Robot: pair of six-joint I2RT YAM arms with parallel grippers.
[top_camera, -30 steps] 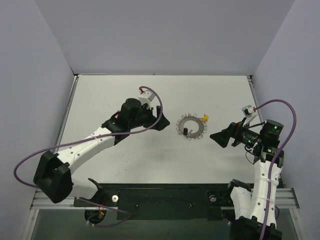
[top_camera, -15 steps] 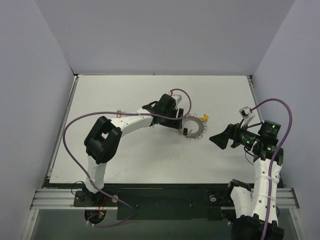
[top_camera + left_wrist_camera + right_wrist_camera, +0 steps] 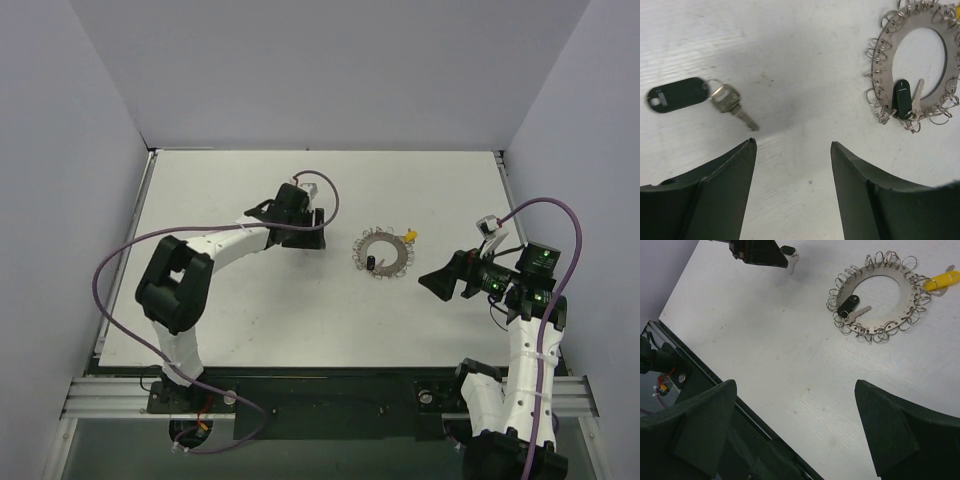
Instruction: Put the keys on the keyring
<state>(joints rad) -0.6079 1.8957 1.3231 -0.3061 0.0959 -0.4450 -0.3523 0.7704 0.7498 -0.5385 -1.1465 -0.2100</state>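
Note:
The keyring (image 3: 385,253) lies flat mid-table, a silvery ring fringed with small loops, with a yellow tag (image 3: 410,235) at its far right. It also shows in the left wrist view (image 3: 885,47) and the right wrist view (image 3: 890,319), yellow tag (image 3: 942,279) attached. A key with a black head (image 3: 901,97) hangs on the ring's near side. A loose key (image 3: 732,102) with a black tag (image 3: 677,94) lies on the table left of the ring. My left gripper (image 3: 792,142) is open and empty just short of it. My right gripper (image 3: 795,385) is open and empty, right of the ring.
The white table (image 3: 250,310) is walled by grey panels on three sides. A black rail (image 3: 715,390) runs along the near edge. In the right wrist view the left gripper (image 3: 757,251) sits beside the loose key (image 3: 790,252).
The left arm reached right to the ring's left edge half a second ago, then drew back left. The right arm has barely moved.

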